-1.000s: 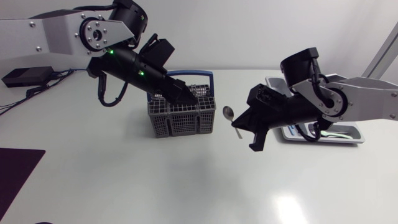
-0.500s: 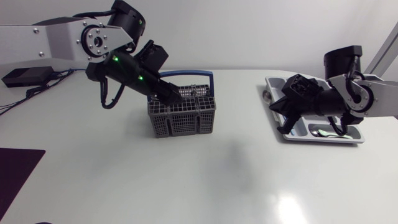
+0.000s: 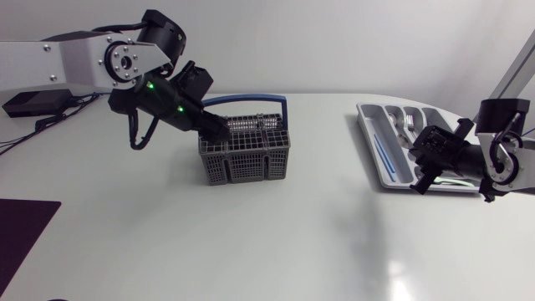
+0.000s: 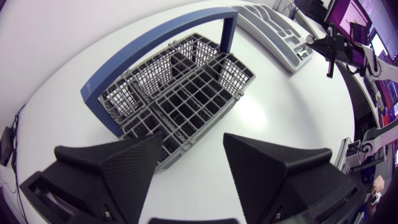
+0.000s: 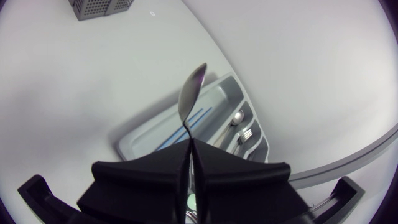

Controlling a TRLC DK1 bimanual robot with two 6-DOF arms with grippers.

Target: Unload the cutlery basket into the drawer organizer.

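The grey wire cutlery basket (image 3: 245,152) with a blue handle (image 3: 251,100) stands left of the table's centre. Its compartments (image 4: 186,99) look empty from the left wrist view. My left gripper (image 3: 219,130) hangs open just above the basket's left rear corner, with nothing between its fingers (image 4: 134,165). The grey drawer organizer (image 3: 380,159) lies at the right. My right gripper (image 3: 422,165) hovers over its near end, shut on a spoon (image 5: 191,92) whose bowl sticks out ahead of the fingers. In the organizer (image 5: 134,140) lie a fork (image 5: 247,133), a spoon (image 5: 237,116) and blue-handled pieces (image 5: 186,127).
A black box (image 3: 33,102) with cables sits at the table's back left. A dark mat (image 3: 21,230) lies at the front left edge. Bare white tabletop (image 3: 318,226) spreads between basket and organizer.
My right arm has swung right with the spoon, from beside the basket to over the organizer. My left gripper has drawn back a little to the left above the basket.
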